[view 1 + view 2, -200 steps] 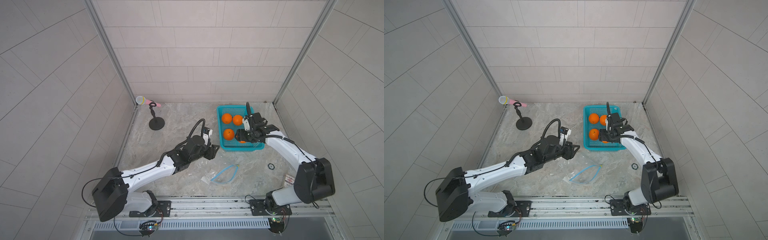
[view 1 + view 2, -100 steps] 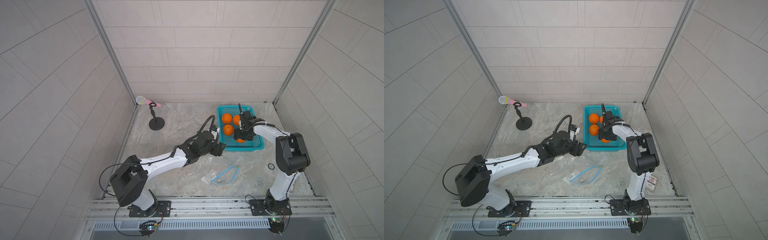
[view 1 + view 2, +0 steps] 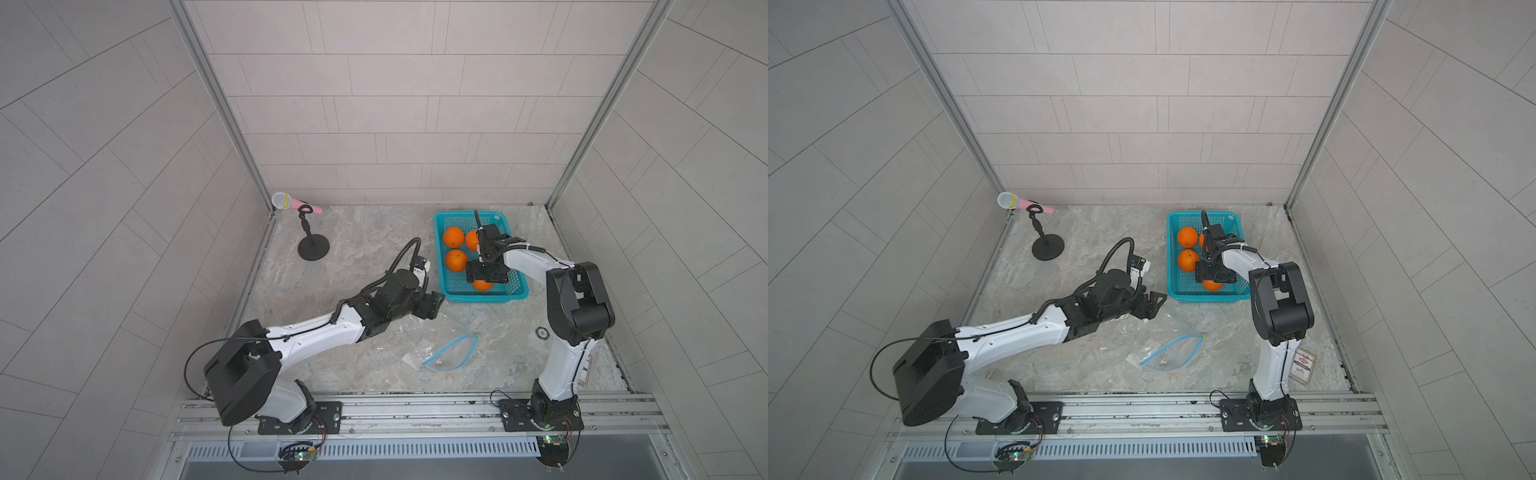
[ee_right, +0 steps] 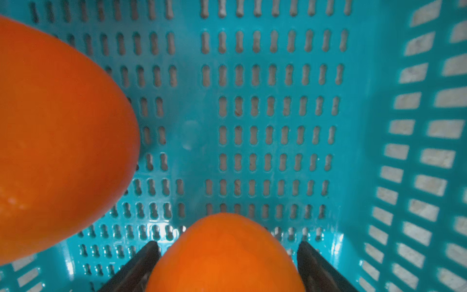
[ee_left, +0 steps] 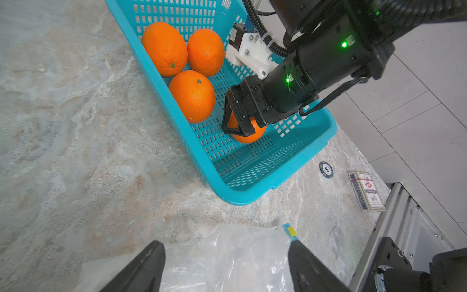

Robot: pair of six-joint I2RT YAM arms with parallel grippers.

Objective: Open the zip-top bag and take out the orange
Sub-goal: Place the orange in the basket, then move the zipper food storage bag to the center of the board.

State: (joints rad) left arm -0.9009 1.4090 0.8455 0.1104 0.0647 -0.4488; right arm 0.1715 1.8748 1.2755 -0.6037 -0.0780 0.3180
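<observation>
My right tool (image 4: 227, 249) straddles the orange (image 5: 250, 135) low in the basket (image 5: 252, 198) near the bench's far right corner, jaws wide. Gripping or not, I cannot tell. My left tool (image 5: 225, 244) gapes wide above the flat zip-top bag (image 5: 240, 268) mid-bench, probably placed to pin it.

Bright, even light, soft shadows; both top views stay straight to their edges; glare spots the blurred basket (image 4: 161, 227).
</observation>
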